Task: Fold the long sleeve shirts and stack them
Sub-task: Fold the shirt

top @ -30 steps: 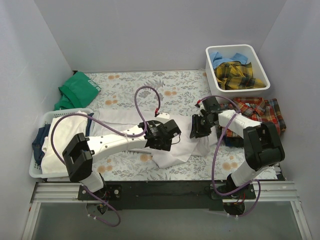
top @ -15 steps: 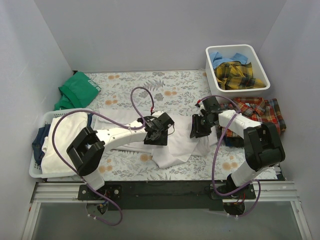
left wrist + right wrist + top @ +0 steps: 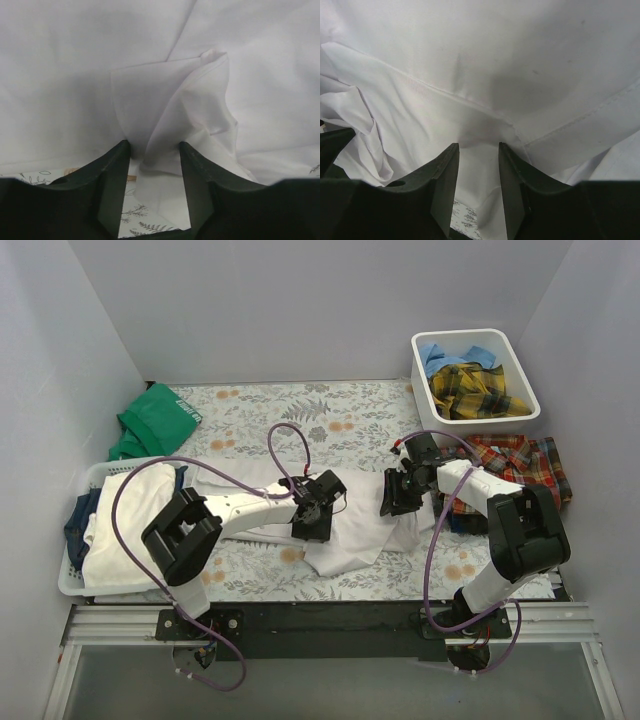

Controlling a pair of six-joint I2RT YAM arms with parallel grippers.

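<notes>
I have the left gripper closing on and the right gripper part open over the limp, light white shirt, probably best held at seams.

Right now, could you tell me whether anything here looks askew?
Yes: the white shirt lies rumpled rather than flat on the table, with a bunched fold of it between the left gripper's still-open fingers.

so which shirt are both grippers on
The plain white shirt mid-table: left gripper and right gripper are both at it. The red plaid shirt lies aside; yellow plaid shirt and blue shirt sit in the bin.
</notes>
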